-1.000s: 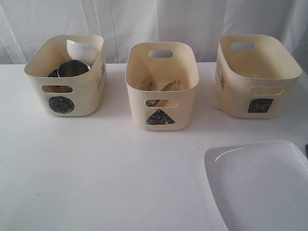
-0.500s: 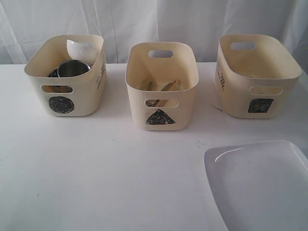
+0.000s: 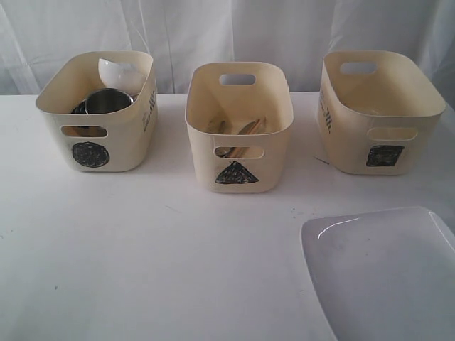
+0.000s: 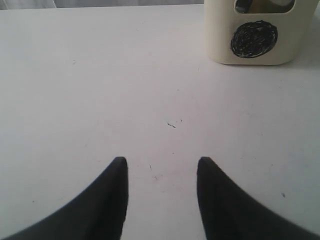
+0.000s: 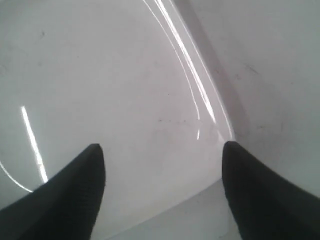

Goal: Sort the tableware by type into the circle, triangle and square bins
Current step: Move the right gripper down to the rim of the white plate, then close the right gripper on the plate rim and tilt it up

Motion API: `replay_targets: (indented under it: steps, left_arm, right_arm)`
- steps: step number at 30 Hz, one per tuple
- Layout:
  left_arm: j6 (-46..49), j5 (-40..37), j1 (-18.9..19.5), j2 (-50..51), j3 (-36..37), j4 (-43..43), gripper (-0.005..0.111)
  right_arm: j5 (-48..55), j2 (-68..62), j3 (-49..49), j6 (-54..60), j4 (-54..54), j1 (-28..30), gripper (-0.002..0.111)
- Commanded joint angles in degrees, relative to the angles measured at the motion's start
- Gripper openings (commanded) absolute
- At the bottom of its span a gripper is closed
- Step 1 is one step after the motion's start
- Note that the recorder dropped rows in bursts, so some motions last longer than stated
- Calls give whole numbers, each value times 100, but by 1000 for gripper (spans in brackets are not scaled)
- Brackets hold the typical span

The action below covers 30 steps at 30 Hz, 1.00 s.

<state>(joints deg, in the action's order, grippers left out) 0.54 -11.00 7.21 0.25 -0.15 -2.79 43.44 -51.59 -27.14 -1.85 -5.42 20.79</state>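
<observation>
Three cream bins stand in a row at the back. The circle bin (image 3: 97, 114) on the left holds a steel mug (image 3: 108, 101) and a small white bowl (image 3: 118, 72). In the triangle bin (image 3: 239, 131) in the middle lie wooden chopsticks (image 3: 250, 128) and cutlery. The square bin (image 3: 377, 106) is on the right. A large white squarish plate (image 3: 384, 273) lies at the front right. My right gripper (image 5: 162, 150) is open well above the plate (image 5: 110, 90), near its edge. My left gripper (image 4: 160, 162) is open over the bare table, with the circle bin (image 4: 257, 35) ahead. Neither gripper shows in the exterior view.
A white cloth (image 3: 156, 256) covers the table, and white curtains (image 3: 234, 32) hang behind the bins. Gaps separate the three bins.
A dark piece of the right arm seen at the right edge beside the plate one second ago is gone from the exterior view. The bins and plate have not moved.
</observation>
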Motion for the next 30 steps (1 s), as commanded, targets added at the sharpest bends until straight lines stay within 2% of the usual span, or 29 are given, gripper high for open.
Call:
replay_targets:
  steps: [1,17,30]
  left_arm:
    - [-54,-17,14,-25,15,-5,49]
    - [-54,-17,14,-25,15,-5,49]
    - [-54,-17,14,-25,15,-5,49]
  right_arm:
    - [-343,-2,147,185,4,311,63]
    - [-862,-814,437,185,-32,1060,63]
    - [-1400,-2251,232,317,-56,1065,63]
